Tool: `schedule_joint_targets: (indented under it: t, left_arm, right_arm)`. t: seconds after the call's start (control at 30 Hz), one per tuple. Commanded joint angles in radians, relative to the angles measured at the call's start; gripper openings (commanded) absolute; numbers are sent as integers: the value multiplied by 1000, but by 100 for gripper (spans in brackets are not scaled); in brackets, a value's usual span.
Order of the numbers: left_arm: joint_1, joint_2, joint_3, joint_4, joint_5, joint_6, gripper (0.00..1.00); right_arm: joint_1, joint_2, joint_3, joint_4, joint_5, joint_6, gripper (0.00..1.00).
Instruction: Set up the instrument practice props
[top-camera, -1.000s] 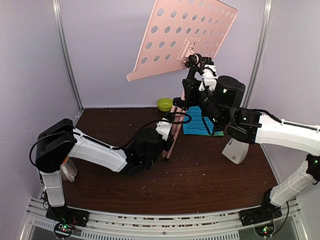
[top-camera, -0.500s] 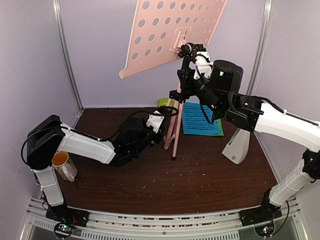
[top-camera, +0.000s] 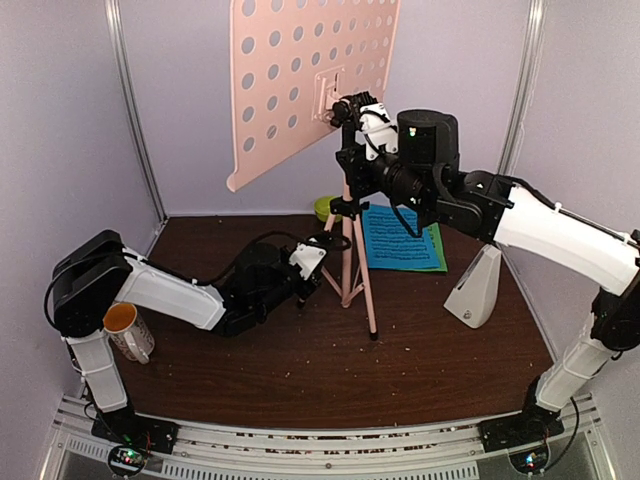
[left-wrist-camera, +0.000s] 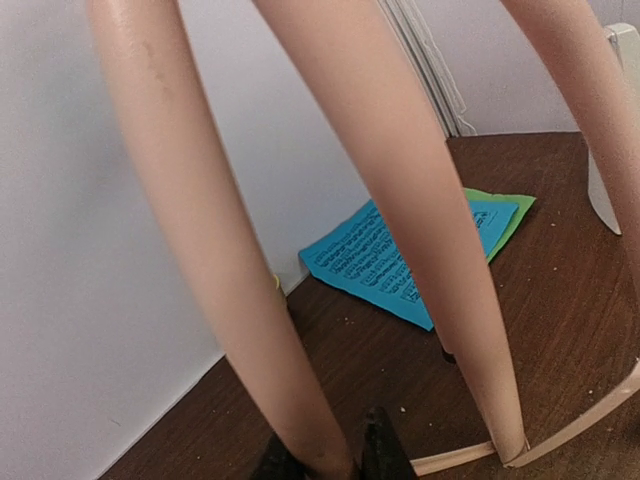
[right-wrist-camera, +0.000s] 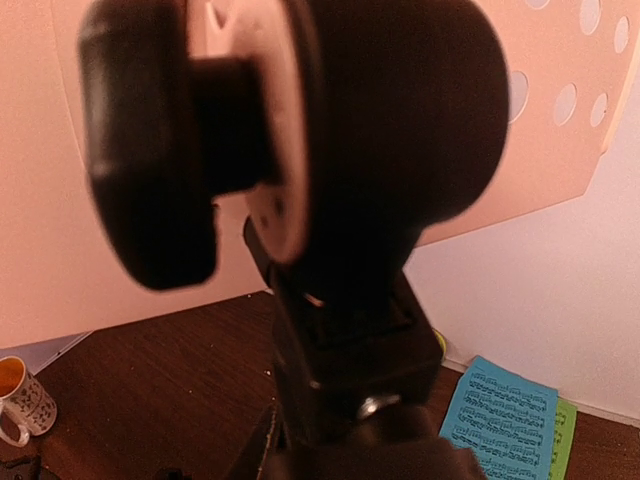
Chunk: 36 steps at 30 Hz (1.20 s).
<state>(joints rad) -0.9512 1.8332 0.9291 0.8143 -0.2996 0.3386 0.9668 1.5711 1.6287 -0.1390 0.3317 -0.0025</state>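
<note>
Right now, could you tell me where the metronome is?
In the top view, the white metronome stands on the table's right, right of the blue music sheet, with the pink music stand further left.

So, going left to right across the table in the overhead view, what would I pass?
white mug → pink music stand, at its legs → blue music sheet → white metronome

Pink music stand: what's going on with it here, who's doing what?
Both arms hold the pink music stand: the right gripper grips the black joint at its top, the left gripper pinches a tripod leg low down. It stands roughly upright on the table, legs spread. The blue sheet and green sheet lie flat at the back; the white metronome sits at the right.
</note>
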Motion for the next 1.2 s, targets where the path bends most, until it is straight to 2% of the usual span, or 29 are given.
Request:
schedule_joint_targets:
  t: [0.0, 0.3, 0.33, 0.6, 0.87, 1.07, 1.13, 1.17]
  left_arm:
    - [-21, 27, -34, -196, 75, 266, 0]
    - [-12, 4, -36, -236, 70, 244, 0]
    - [-12, 1, -36, -237, 73, 236, 0]
    - [-12, 6, -18, -261, 92, 191, 0]
    - [-13, 11, -29, -249, 90, 164, 0]
    - [-16, 2, -44, -235, 90, 141, 0]
    - [-17, -2, -45, -235, 93, 139, 0]
    - [-18, -4, -46, -236, 92, 137, 0]
  right_arm:
    - [-4, -58, 56, 295, -89, -69, 0]
    - [-22, -70, -52, 336, -86, -37, 0]
    - [-27, -67, -53, 338, -86, -30, 2]
    - [-60, -48, -62, 350, -104, 14, 26]
    - [-63, -53, -74, 340, -164, 28, 64]
    - [-65, -151, -191, 343, -239, 63, 93]
    - [-66, -193, -245, 333, -263, 75, 99]
    - [-68, -215, -278, 327, -271, 80, 100]
